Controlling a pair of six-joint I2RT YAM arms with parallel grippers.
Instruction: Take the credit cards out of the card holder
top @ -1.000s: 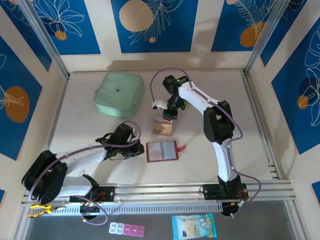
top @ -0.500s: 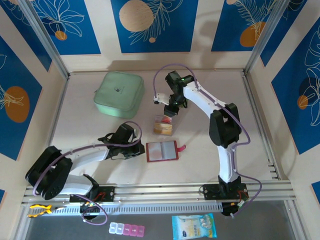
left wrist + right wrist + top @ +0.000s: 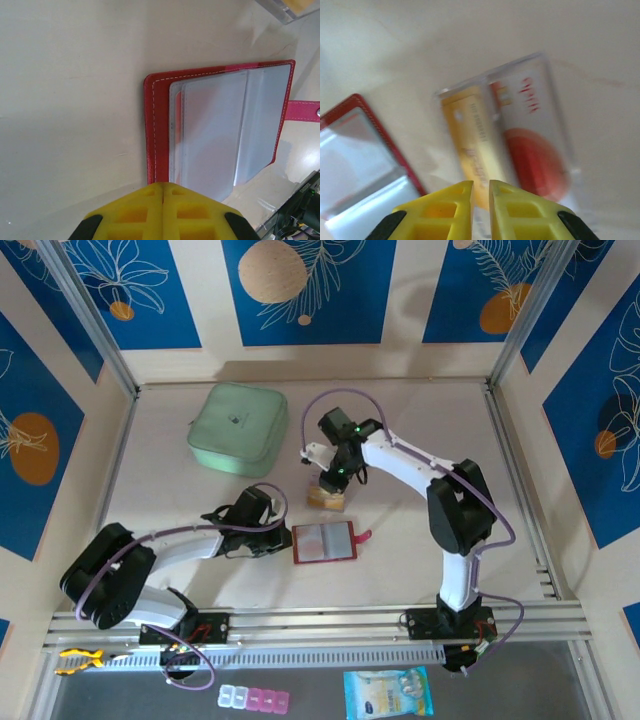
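The card holder (image 3: 324,542) lies open on the table, red rim around grey clear pockets (image 3: 220,125), its red tab (image 3: 302,109) sticking out to the right. My left gripper (image 3: 284,535) is shut, its tips (image 3: 162,186) at the holder's left edge with nothing between them. Just behind the holder lie the credit cards (image 3: 326,500): a tan one (image 3: 470,145) and a red-and-white one (image 3: 535,150), side by side in a clear plastic box. My right gripper (image 3: 332,480) hovers over them, its jaws (image 3: 480,186) a narrow slit apart above the tan card, holding nothing.
A pale-green square pouch (image 3: 238,428) sits at the back left. Wooden walls with blue panels enclose the table on three sides. A metal rail (image 3: 330,622) runs along the near edge.
The right gripper pulled back from the cards, then came down over them again, slightly further left. The left gripper stays at the card holder's edge.
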